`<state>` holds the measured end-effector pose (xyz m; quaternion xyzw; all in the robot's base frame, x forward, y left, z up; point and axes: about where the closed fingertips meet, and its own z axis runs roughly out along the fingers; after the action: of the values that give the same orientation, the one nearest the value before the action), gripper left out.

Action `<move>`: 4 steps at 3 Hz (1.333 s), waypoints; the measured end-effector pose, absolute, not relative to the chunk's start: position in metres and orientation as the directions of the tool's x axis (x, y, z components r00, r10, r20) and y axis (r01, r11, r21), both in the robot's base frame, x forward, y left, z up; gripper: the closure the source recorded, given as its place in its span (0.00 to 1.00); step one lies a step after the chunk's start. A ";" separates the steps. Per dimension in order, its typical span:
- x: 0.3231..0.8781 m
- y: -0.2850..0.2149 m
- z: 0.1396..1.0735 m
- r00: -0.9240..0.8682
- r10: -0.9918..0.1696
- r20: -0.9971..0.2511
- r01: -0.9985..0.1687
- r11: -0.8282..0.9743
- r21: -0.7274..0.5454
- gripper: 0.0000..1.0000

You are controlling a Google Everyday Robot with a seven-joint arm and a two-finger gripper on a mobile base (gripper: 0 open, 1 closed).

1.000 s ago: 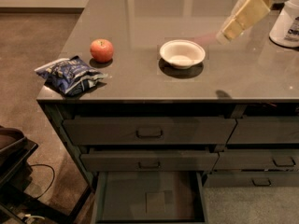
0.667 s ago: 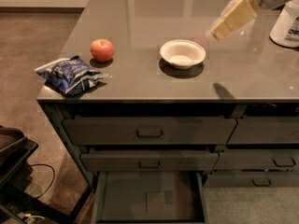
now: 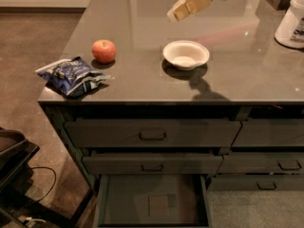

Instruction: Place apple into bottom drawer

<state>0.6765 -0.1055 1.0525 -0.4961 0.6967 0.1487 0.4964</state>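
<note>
The apple (image 3: 104,51), small, round and red-orange, sits on the grey counter top (image 3: 142,84) at the left, just behind a blue snack bag. The bottom drawer (image 3: 154,204) of the left column is pulled open, showing a flat grey floor with a faint square mark. My gripper (image 3: 176,14), cream-coloured, hangs in the air above the counter, behind the white bowl and well to the right of the apple. It holds nothing that I can see.
A white bowl (image 3: 185,54) stands mid-counter. A crumpled blue snack bag (image 3: 72,75) lies at the front left edge. A white container (image 3: 291,22) stands at the far right. Two handled drawer fronts (image 3: 152,135) are shut above the open drawer. Dark equipment (image 3: 12,160) stands on the floor at left.
My gripper and arm have moved left across the counter, from the far right to behind the bowl. The apple, bowl and bag have not moved.
</note>
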 end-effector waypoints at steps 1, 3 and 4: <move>0.679 -0.104 1.054 -0.011 -0.540 -0.841 -0.837 0.465 -0.288 0.00; 0.687 -0.085 1.037 -0.022 -0.478 -0.878 -0.838 0.487 -0.244 0.00; 0.694 -0.037 1.018 -0.012 -0.427 -0.904 -0.888 0.421 -0.187 0.00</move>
<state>0.6942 -0.0367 1.0181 -0.4877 0.6740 0.2276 0.5060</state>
